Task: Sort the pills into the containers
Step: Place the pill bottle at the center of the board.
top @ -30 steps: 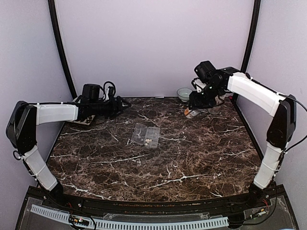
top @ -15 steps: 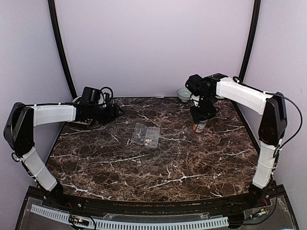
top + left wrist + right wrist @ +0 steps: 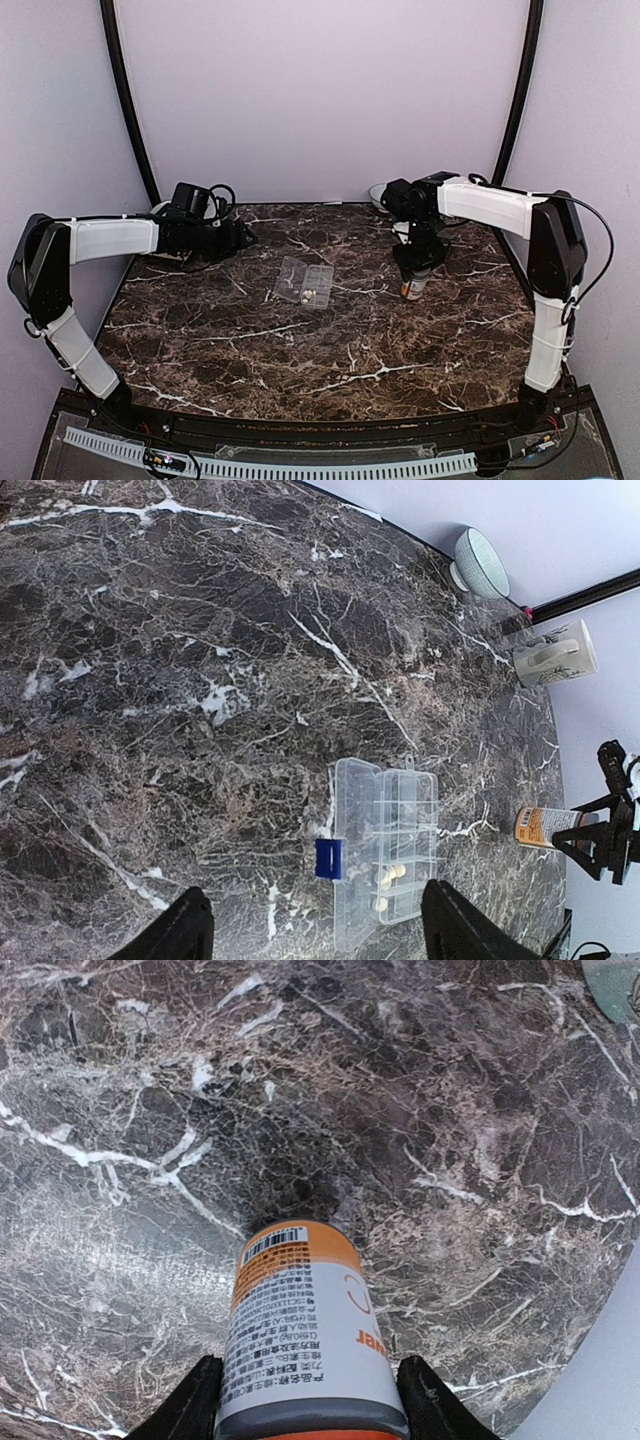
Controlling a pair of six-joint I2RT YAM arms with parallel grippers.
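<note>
**Right pincer clamped on the bottle, left pincer apart**

From the top view we see the clear organizer box [image 3: 304, 282] lying with its lid open near the middle of the marble table [image 3: 300, 360]. A few pale pills [image 3: 308, 295] sit in its near compartments. The left gripper [image 3: 240, 237] hangs over the far left of the table, well apart from the box. The right gripper [image 3: 415, 272] points down to the right of the box and is closed around an orange-and-white bottle [image 3: 412, 288]. We cannot tell whether the bottle touches the table.

In the left wrist view we see that pincer's own fingers [image 3: 190, 930] spread wide with nothing between them. The box [image 3: 385, 850] lies just beyond them, with a blue latch [image 3: 328, 858] on its side and the pills [image 3: 390, 880] in two neighbouring compartments. Farther off stand the bottle [image 3: 540, 827], a cream mug [image 3: 555, 660] and a bowl [image 3: 482, 562].

In the right wrist view we see the two fingers [image 3: 195, 1400] pressed on either side of the bottle [image 3: 300, 1310], just below its grey cap, its base toward the marble.
</note>
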